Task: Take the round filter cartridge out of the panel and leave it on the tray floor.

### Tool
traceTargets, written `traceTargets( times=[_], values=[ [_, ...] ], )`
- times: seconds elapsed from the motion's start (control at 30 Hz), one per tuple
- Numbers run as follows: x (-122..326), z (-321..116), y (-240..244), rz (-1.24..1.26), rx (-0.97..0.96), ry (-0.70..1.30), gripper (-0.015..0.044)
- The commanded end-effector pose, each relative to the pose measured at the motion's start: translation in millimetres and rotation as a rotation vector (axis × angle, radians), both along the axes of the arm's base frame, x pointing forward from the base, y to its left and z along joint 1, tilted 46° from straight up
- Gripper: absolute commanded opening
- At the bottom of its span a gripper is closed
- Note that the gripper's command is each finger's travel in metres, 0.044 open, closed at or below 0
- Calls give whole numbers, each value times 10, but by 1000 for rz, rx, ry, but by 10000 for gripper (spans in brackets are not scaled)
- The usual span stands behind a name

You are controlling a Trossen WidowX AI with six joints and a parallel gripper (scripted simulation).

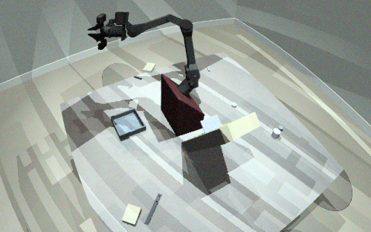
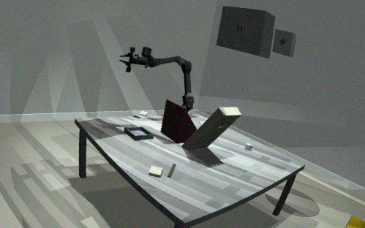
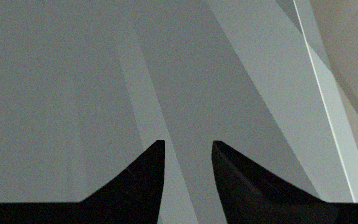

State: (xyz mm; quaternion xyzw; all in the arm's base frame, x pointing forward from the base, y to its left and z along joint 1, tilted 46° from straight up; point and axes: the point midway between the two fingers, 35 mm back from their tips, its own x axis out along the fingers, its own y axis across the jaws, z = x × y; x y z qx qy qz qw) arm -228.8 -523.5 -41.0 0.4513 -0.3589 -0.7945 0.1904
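Gripper part-open, fingers narrowly apart, nothing between; the cartridge I cannot make out, presumably seated in the leaning panel; my raised arm likely keeps clearance; beyond the dark red board, the tray offers open access from above.

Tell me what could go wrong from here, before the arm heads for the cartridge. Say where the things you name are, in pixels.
The gripper (image 1: 88, 33) (image 2: 120, 58) (image 3: 188, 148) is raised far from the dark red board (image 1: 181, 109) (image 2: 177, 124) beside the arm's base; a low swing back might clip that board. Its wrist view shows only wall and floor, so an approach from here could be poorly aimed. The tray (image 1: 133, 134) (image 2: 145, 138) has raised walls, which a badly placed cartridge might catch.
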Motion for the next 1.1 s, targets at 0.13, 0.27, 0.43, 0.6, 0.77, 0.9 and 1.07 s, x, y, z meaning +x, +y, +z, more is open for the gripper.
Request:
traceTargets(
  times=[0.13,0.27,0.43,0.6,0.77,0.9,1.07],
  values=[
    [1297,245,-65,271,7,-213,116],
    [1971,371,32,403,14,-339,116],
    [2810,537,316,567,51,-510,116],
    [3561,703,763,719,120,-683,116],
    [4209,870,1362,860,226,-854,116],
    [4615,1002,1919,960,336,-985,116],
    [4945,1189,2669,1058,498,-1142,116]
  ],
)
